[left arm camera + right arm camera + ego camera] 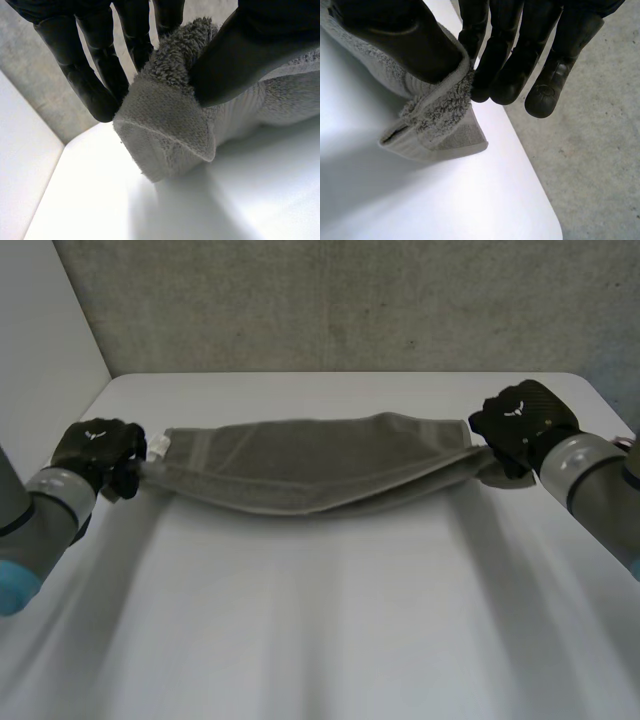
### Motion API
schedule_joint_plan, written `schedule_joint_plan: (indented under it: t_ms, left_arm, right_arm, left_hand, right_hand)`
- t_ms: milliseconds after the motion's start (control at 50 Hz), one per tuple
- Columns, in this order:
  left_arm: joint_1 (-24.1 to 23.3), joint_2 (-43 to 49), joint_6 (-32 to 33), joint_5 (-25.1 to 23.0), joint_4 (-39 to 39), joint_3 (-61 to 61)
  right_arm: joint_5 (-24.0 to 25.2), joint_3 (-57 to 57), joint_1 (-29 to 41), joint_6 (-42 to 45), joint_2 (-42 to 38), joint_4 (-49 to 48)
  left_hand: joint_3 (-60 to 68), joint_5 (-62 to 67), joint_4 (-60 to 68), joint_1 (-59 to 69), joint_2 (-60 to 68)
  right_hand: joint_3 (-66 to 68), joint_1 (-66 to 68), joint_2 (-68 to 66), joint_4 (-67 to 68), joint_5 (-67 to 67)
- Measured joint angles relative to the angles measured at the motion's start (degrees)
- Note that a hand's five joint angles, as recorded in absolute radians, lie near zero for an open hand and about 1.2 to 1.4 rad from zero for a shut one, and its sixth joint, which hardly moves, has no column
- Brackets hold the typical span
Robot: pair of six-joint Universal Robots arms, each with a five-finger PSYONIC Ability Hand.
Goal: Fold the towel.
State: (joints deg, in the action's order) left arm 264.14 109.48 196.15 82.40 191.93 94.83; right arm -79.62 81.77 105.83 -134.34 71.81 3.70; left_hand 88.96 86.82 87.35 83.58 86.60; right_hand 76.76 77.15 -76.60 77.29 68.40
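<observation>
The towel (310,465) is grey terry cloth, looped and fuzzy over most of its face, with a flatter woven band near each short end and a stitched hem. It stretches as a long, narrow strip across the far half of the smooth white surface (320,630), doubled lengthwise so that two layers show along its near edge. Its middle sags lower than its ends, and I cannot tell whether it touches the surface there. A small white tag (159,445) sticks out at its left end. The left robot hand (98,448), black and matte, is clamped on that end: in its wrist view the thumb (240,55) presses the bunched pile of the towel (165,135) against the fingers (95,75), and the hemmed corner droops below. The right robot hand (520,422) grips the opposite end the same way, its thumb (415,45) pinning the towel (437,117) against the fingers (507,65). Rough grey concrete forms the wall (350,300) behind the surface.
</observation>
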Motion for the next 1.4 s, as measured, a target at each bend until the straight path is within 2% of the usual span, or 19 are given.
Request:
schedule_joint_plan:
  t_ms: [120, 220, 380, 520, 640, 740, 860, 1000, 1140, 1260, 1280, 1300, 1320, 1380, 1400]
  left_arm:
    - [2.74, -6.8, 1.35, -0.51, -0.23, 5.58]
    - [5.19, -15.86, 1.98, -3.9, -0.52, 9.17]
    - [6.38, -21.1, 1.98, -8.02, -0.49, 10.9]
    - [5.21, -11.9, 2.34, -7.83, -0.43, 8.89]
    - [4.05, -0.95, 2.41, -4.57, -0.36, 2.65]
    - [3.05, 6.99, 2.13, -1.03, -0.44, -4.69]
    - [1.42, 14.8, 1.97, 1.33, -0.38, -14.06]
    - [-0.76, 22.05, 2.19, 3.87, -0.64, -22.4]
    - [-2.41, 26.07, 2.47, 7.33, -0.65, -26.22]
    - [-2.81, 26.77, 2.56, 8.27, -0.53, -26.55]
    - [-2.85, 26.78, 2.58, 8.33, -0.51, -26.52]
    - [-2.92, 26.79, 2.61, 8.36, -0.5, -26.48]
    - [-2.97, 26.78, 2.62, 8.37, -0.49, -26.46]
    - [-3.38, 26.55, 2.73, 8.41, -0.47, -26.39]
    - [-3.45, 26.46, 2.74, 8.41, -0.46, -26.4]
  right_arm:
    - [-0.12, 4.21, -0.7, 0.13, 7.79, 3.25]
    - [0.78, 4.02, -3.16, 0.49, 13.96, 10.06]
    - [4.19, 1.5, -5.27, 2.54, 14.56, 17.0]
    - [4.5, -1.58, -4.65, 4.26, 6.3, 17.4]
    - [4.01, -6.8, -3.6, 4.28, -3.7, 14.56]
    - [2.59, -11.87, -2.5, 3.97, -11.55, 9.49]
    - [-1.48, -17.63, -0.91, 3.66, -19.05, 0.41]
    - [-4.58, -24.15, -0.18, 3.04, -26.85, -7.53]
    - [-4.54, -28.81, 0.49, 2.52, -32.84, -9.46]
    - [-4.13, -29.64, 1.14, 2.51, -34.75, -9.51]
    - [-4.19, -29.66, 1.25, 2.52, -34.94, -9.65]
    - [-4.37, -29.64, 1.34, 2.52, -35.16, -9.89]
    - [-4.55, -29.63, 1.39, 2.52, -35.25, -10.1]
    - [-5.99, -29.54, 1.57, 2.46, -35.39, -11.82]
    - [-6.27, -29.51, 1.6, 2.43, -35.35, -12.15]
  left_hand:
    - [0.01, 0.0, 0.0, 0.0, 0.0]
    - [0.02, -0.03, 0.0, 0.0, 0.0]
    - [0.03, 0.0, 0.0, 0.0, 0.0]
    - [0.04, -0.01, 0.36, 0.03, 0.0]
    - [0.05, 0.0, 0.36, 0.03, 0.0]
    - [0.06, 0.0, 0.36, 0.03, 0.0]
    - [0.08, 0.0, 0.36, 0.03, 0.0]
    - [0.09, -0.02, 0.36, 0.03, 0.0]
    - [0.1, 0.0, 0.36, 0.04, 0.0]
    - [0.09, 0.02, 0.36, 0.04, 0.0]
    - [-4.77, -4.82, -4.55, -4.32, -4.6]
    - [-16.26, -15.11, -15.34, -15.67, -15.94]
    - [-19.88, -20.0, -20.52, -20.65, -20.81]
    - [-52.44, -52.26, -53.75, -52.61, -51.43]
    - [-59.38, -59.28, -60.61, -57.84, -58.07]
  right_hand:
    - [0.0, 0.0, 0.0, 0.0, 0.0]
    - [0.0, 0.0, 0.0, 0.0, 0.0]
    - [0.0, 0.0, 0.0, 0.0, 0.0]
    - [0.0, 0.0, 0.0, 0.0, 0.0]
    - [0.0, 0.0, 0.0, 0.0, 0.0]
    - [0.0, 0.0, 0.0, 0.0, 0.0]
    - [0.0, 0.0, 0.0, 0.0, 0.0]
    - [0.0, 0.0, 0.0, 0.0, 0.05]
    - [0.0, 0.0, 0.0, 0.0, 0.22]
    - [0.0, 0.0, 0.0, 0.0, 0.4]
    - [-5.25, -5.3, 5.39, -4.49, -4.29]
    - [-14.27, -14.29, 14.73, -14.47, -14.48]
    - [-20.2, -21.52, 22.11, -20.37, -20.52]
    - [-52.32, -52.8, 53.81, -52.38, -55.16]
    - [-55.63, -56.0, 56.86, -55.82, -58.63]
